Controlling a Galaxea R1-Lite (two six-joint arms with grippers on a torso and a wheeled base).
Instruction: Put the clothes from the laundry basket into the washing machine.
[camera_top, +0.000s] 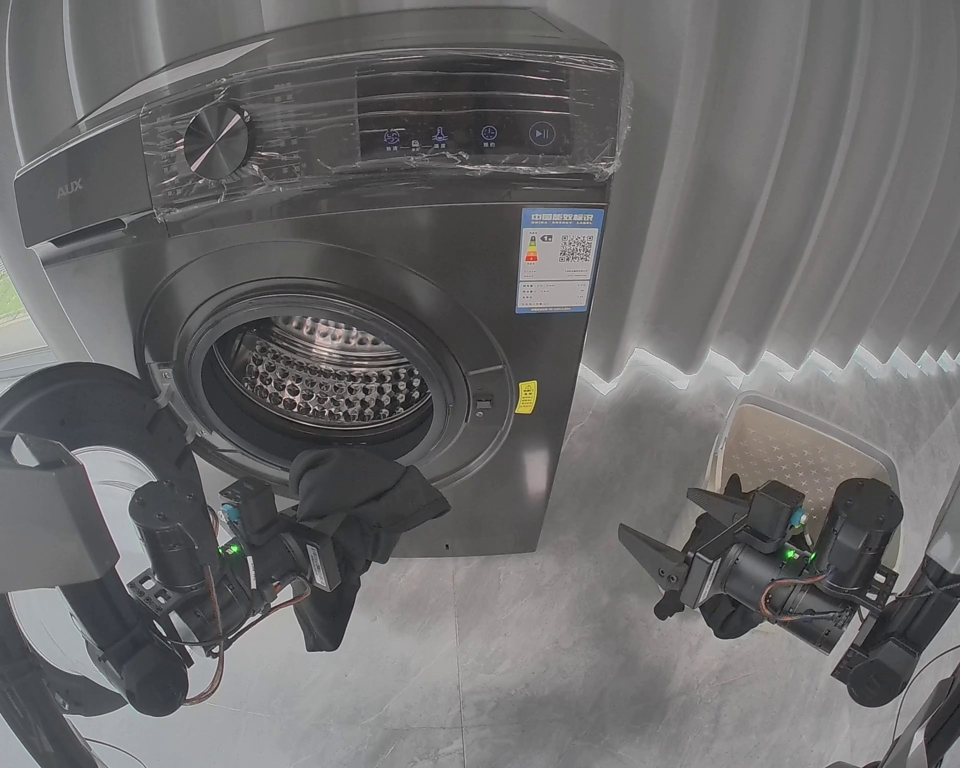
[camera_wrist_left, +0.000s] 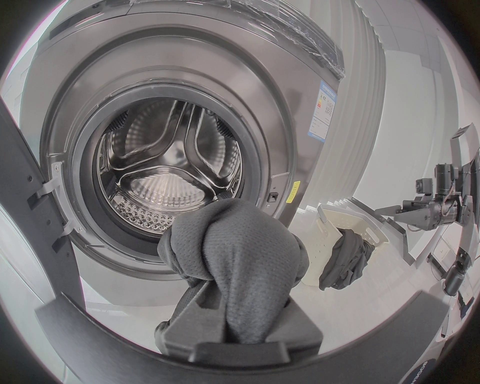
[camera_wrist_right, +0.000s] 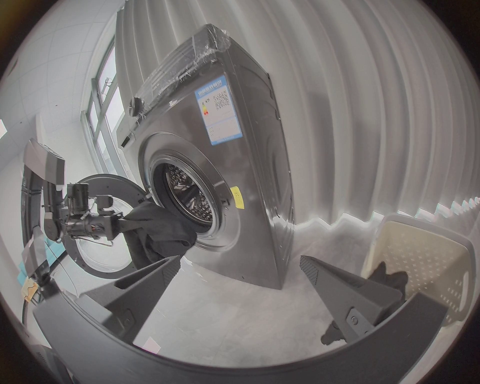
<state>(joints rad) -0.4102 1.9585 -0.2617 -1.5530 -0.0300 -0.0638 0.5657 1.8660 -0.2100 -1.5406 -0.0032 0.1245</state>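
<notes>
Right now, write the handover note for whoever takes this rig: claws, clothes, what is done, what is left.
Left claw: shut on a dark garment, held at the lower rim of the washing machine opening. The door is open.
Right claw: open, holding nothing, by the laundry basket.
A second dark garment lies in the basket.
Done: one garment is out of the basket and at the opening.
Left: push it into the drum, release, then load the second garment.

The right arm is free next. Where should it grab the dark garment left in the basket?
Likely the bunched part of the dark garment spilling over the near rim of the basket, coming from the robot's side: it bulges clear there.
</notes>
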